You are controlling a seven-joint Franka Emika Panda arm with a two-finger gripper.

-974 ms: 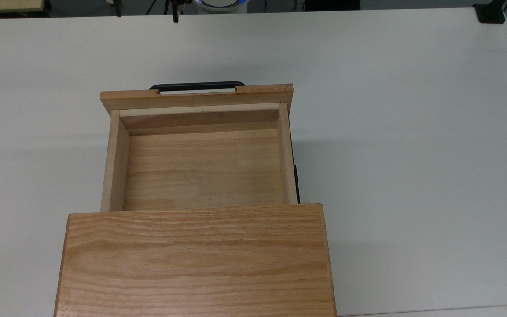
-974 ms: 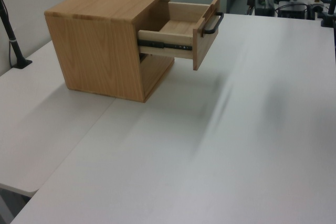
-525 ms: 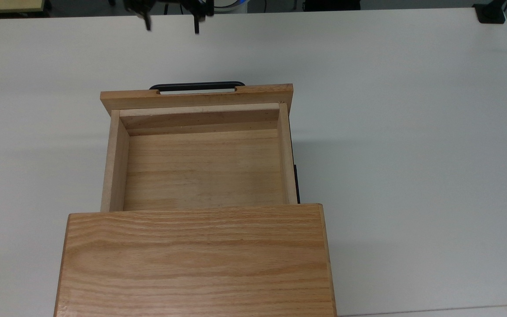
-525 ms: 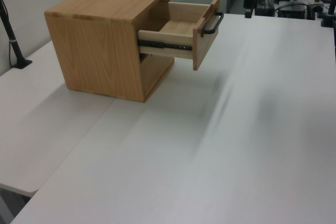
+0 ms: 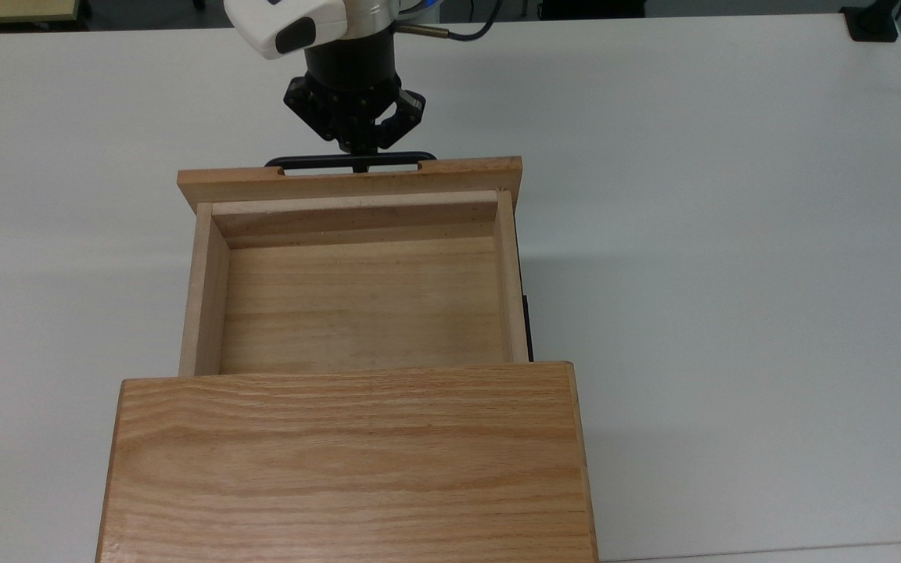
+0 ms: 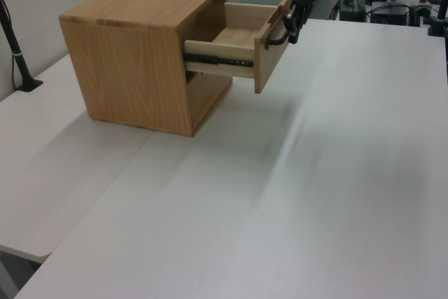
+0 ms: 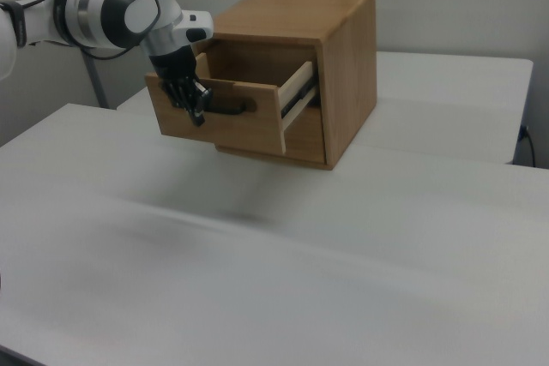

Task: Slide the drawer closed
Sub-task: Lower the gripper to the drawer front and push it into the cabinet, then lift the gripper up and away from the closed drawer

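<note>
The drawer (image 5: 357,281) stands pulled well out of the cabinet (image 5: 349,461) on the white table (image 5: 732,234) — its tray empty, its front panel at the top view's far end. The gripper (image 5: 362,160) sits at the middle of the black handle (image 5: 306,162), touching it — fingers drawn close together, tips against the bar.

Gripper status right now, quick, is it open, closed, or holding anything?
Gripper: shut, holding nothing, its tip against the drawer handle.

cabinet (image 5: 349,461) cut off below, tool (image 5: 360,153) tips hidden behind handle (image 5: 317,159)
</note>
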